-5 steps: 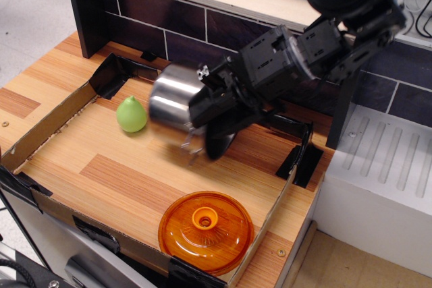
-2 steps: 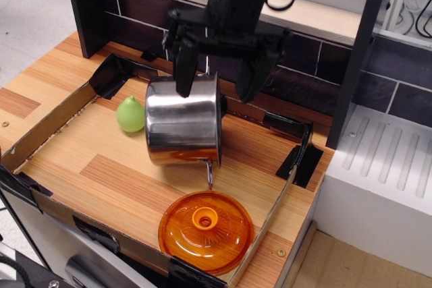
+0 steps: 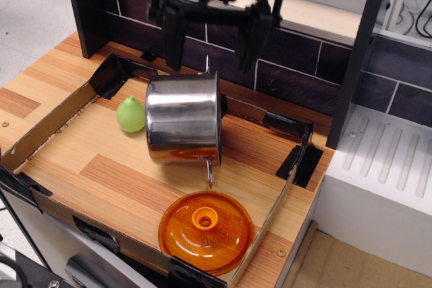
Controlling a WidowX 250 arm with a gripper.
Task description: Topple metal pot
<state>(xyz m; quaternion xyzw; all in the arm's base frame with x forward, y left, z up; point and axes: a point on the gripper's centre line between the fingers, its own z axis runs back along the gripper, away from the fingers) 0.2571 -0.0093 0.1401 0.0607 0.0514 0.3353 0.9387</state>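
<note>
The metal pot (image 3: 182, 118) is a large shiny steel cylinder lying on its side on the wooden tray floor, its open mouth facing right. One wire loop handle (image 3: 209, 172) points toward the front, the other toward the back. My gripper (image 3: 210, 37) hangs above and behind the pot with its two dark fingers (image 3: 174, 32) spread wide. It is open, empty, and apart from the pot.
A green pear (image 3: 131, 114) sits just left of the pot, close to its base. An orange translucent domed lid (image 3: 205, 231) lies at the front edge. Low cardboard walls (image 3: 47, 126) ring the tray, a dark tiled backsplash (image 3: 128, 18) stands behind, and a white rack (image 3: 378, 166) is on the right.
One second ago the arm was low against the pot, tipping it. Since then the gripper has risen clear and spread its fingers, and the pot has come to rest on its side.
</note>
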